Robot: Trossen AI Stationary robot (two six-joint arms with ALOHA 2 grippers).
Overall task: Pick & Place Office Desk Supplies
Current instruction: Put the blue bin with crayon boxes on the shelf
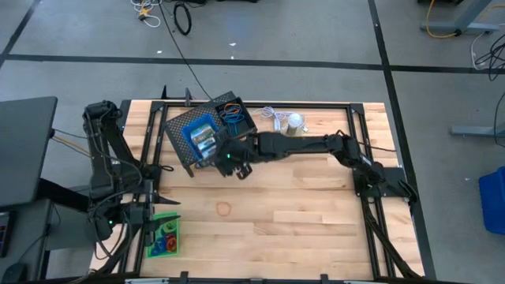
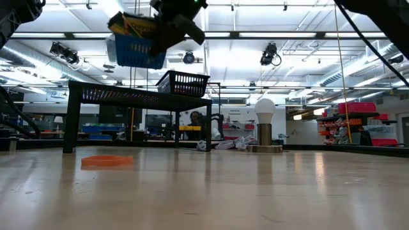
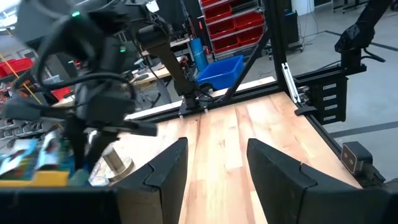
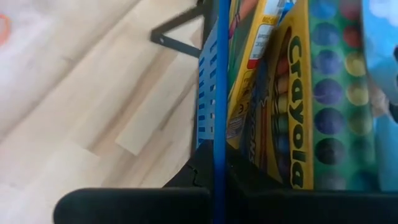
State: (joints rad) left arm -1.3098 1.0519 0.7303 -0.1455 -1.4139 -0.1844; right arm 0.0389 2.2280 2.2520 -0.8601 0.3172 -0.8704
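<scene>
A small blue tray (image 1: 199, 136) holding yellow-green crayon boxes (image 4: 292, 106) hangs in the air over the large black mesh rack (image 2: 137, 96), with my right gripper (image 1: 224, 155) shut on it. A small black-mesh tray (image 2: 184, 83) with coloured loops stands on the rack's far end. An orange loop (image 2: 107, 161) lies flat on the table. A green tray (image 1: 164, 237) with loops sits at the near left, where my left gripper (image 3: 214, 168) stands open and level with nothing between its fingers. My right gripper pinches the blue tray's side wall at its rim (image 4: 217, 118), one finger inside the tray and one outside. The fingers slant down from the table's right. The tray (image 2: 137, 50) hangs clear above the rack, the crayon boxes standing in it.
A white bulb-shaped lamp with a white cord (image 1: 293, 121) stands at the far middle, right of the rack. Bare wood (image 1: 300, 213) stretches across the table's middle and right. Black frame rails (image 1: 359, 126) run along the edges.
</scene>
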